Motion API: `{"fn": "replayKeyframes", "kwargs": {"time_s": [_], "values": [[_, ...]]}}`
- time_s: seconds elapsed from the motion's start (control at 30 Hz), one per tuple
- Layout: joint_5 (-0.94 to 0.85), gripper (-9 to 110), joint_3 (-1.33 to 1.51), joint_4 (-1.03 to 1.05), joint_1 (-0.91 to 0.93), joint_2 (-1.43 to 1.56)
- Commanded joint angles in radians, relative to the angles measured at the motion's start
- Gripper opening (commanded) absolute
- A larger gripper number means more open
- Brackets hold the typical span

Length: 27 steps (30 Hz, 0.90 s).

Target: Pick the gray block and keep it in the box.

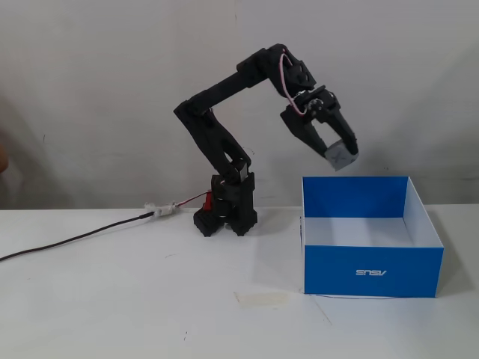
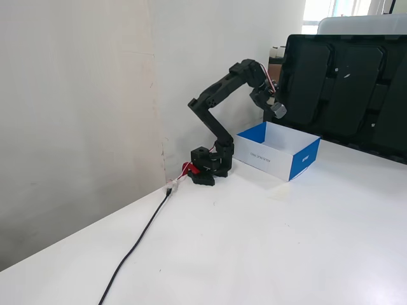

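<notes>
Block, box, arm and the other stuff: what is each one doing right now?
Block: held in the air above the box, gripped by the fingers.
Gripper: shut on the block, raised, pointing down.
Box: open on top, upright on the table, nothing seen inside.
Tape: lying flat on the table, bare.
Cable: lying loose across the table, running toward the arm's base.
</notes>
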Motion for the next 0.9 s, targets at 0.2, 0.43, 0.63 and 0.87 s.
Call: {"fn": "replayKeyframes", "kwargs": {"time_s": [0.2, 0.43, 0.63, 0.87], "values": [[-0.003, 30, 0.112, -0.207, -0.064, -0.117], [0.009, 27, 0.064, -0.163, 0.109, -0.129], [0.009, 5, 0.067, -0.110, 0.313, -0.054], [-0.006, 0, 0.098, -0.077, 0.575, -0.012]]}}
